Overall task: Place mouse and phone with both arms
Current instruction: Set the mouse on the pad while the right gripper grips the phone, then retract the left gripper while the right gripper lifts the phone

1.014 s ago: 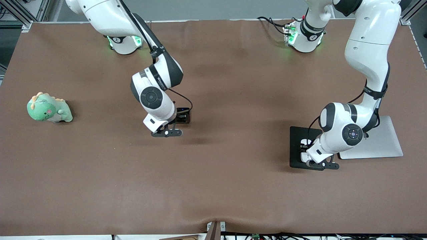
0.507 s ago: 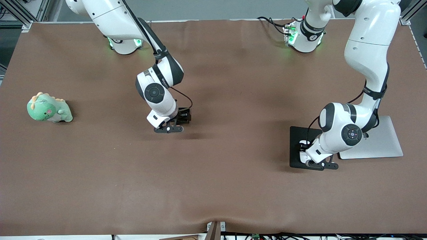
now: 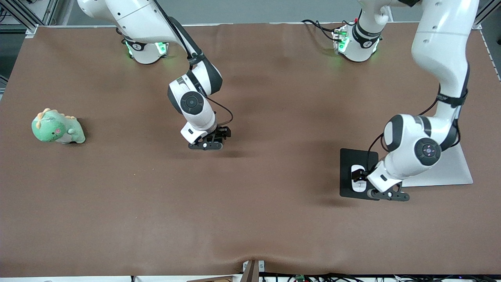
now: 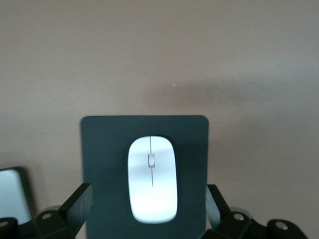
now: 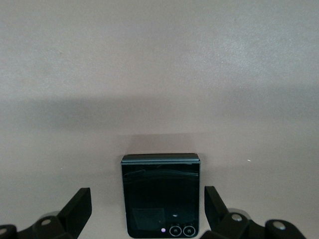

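Brown felt-like cloth covers the table [image 3: 250,219], matte, with a shallow ripple at the edge nearest the front camera and broad bare stretches through the middle.

Arms: white glossy shells, black joint bands, green-lit bases. Left arm [image 3: 442,58] bends down over the pad; right arm [image 3: 156,27] reaches toward the table's centre.

Silver plate [image 3: 450,168], flat, smooth, rounded corners, at the left arm's end, partly under the left arm's elbow.

Black pad [image 3: 350,156], matte rectangle with rounded corners, just beside the plate on the side toward the table's middle. Bare cloth around its other three edges.

Green plush dinosaur [image 3: 56,127], soft, lumpy, orange spines, alone at the right arm's end, well apart from everything.

Left gripper [image 3: 387,194] hangs over the pad's near edge, fingers [image 4: 77,201] spread wide with nothing between them; the mouse sits clear of both in the left wrist view.

Right gripper [image 3: 206,146] is low over the cloth near the centre, fingers [image 5: 79,204] spread apart, flanking the phone without touching it, as far as the right wrist view shows.

Phone [image 5: 160,195]: glossy black, nearly square, rounded corners, two small lenses along one edge, flat on cloth; hidden under the gripper in the front view.

Mouse [image 3: 357,178]: white glossy oval, thin grey centre line, lying on the pad, roughly centred.
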`<state>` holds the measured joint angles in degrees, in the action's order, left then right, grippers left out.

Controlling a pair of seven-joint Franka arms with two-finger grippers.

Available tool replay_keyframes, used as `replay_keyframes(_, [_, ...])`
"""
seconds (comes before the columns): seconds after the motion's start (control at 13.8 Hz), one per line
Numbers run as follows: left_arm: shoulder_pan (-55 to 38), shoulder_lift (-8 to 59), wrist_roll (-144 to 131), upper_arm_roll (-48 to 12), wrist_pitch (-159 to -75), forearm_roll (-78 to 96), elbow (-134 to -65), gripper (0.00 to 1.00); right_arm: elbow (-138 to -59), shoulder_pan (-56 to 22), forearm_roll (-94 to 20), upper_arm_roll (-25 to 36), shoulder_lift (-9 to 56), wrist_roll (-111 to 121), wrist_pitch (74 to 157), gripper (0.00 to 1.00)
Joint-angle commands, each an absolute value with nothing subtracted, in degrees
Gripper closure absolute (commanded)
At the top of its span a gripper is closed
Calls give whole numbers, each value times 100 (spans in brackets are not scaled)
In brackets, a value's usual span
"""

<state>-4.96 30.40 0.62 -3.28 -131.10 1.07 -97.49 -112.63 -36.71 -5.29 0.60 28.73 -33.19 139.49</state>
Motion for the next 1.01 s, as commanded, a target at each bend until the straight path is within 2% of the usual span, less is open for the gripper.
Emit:
replay_keyframes(0.0, [-475, 2235, 149, -308, -12448, 132, -9897, 0, -11461, -3753, -396, 132, 2769, -3437, 14045, 0])
replay_keyframes(0.29, [-396, 1373, 202, -308, -11498, 132, -9870, 0, -11742, -3744, -290, 132, 2769, -3437, 14589, 0])
replay_keyframes(0.94, [-211, 72, 483, -308, -9810, -88, -9826, 0, -11927, -3797, -281, 132, 2821, -3489, 14880, 0])
